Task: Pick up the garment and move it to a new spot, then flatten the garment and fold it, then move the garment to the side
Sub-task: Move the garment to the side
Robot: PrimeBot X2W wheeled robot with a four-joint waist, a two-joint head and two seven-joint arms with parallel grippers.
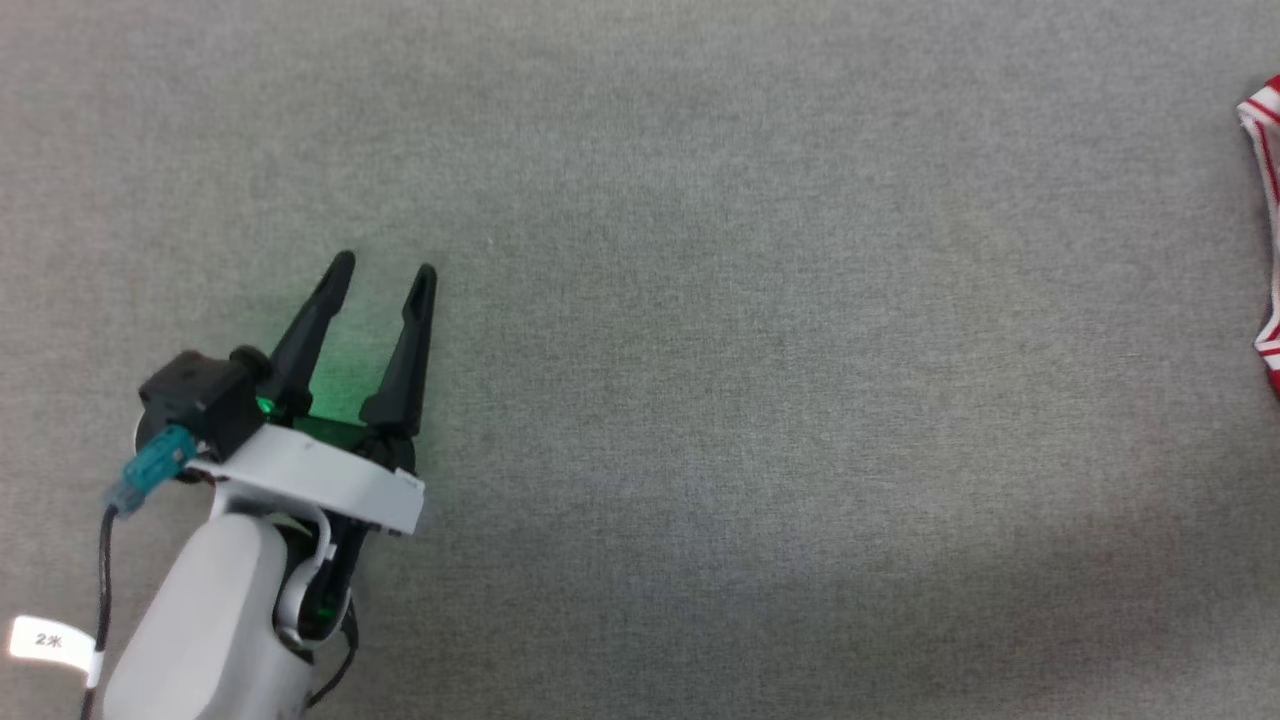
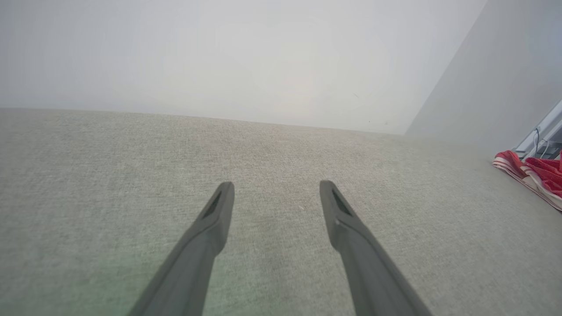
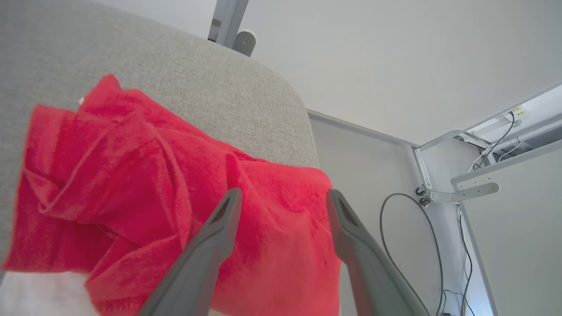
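Both hands gape: head view shows left hand [image 1: 385, 265] over grey fabric [image 1: 720, 400], right wrist view right hand [image 3: 284, 195] above garment [image 3: 131, 175].

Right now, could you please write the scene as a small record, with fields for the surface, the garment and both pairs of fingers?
surface: grey fabric, mostly bare
garment: red, crumpled, not yet flattened, lying at the surface's rounded corner on the robot's right
left fingers: open, over bare surface, holding nothing
right fingers: open, pointing at the garment, not clamped on it
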